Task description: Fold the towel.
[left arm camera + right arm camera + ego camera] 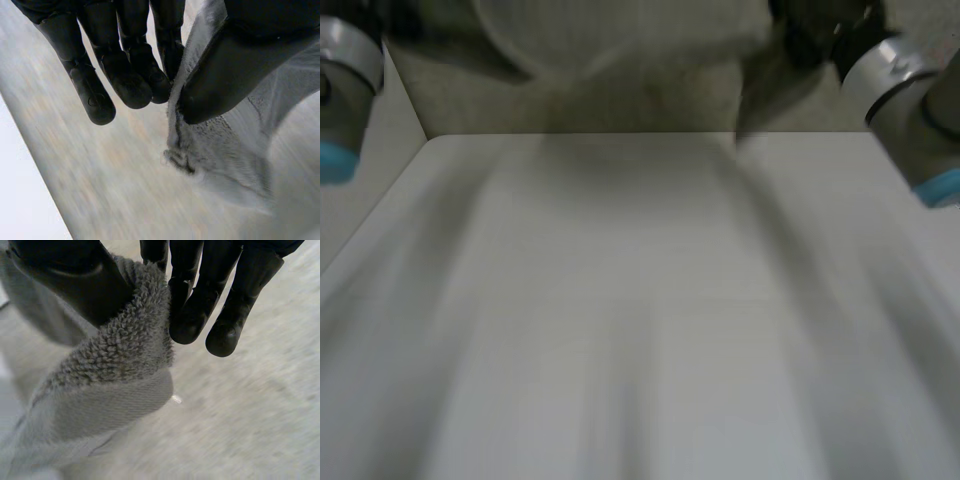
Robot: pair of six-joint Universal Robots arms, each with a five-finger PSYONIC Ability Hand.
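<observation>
Fingers (135, 85) of left hand (95, 55) pinch grey towel (220, 150) edge against thumb; right hand (200, 295) clamps its own edge likewise. Cloth hangs below both hands, probably spanning between them.

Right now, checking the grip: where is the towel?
Both wrist views show the towel pinched between thumb and fingers: one part in the left hand, another in the right hand.
</observation>
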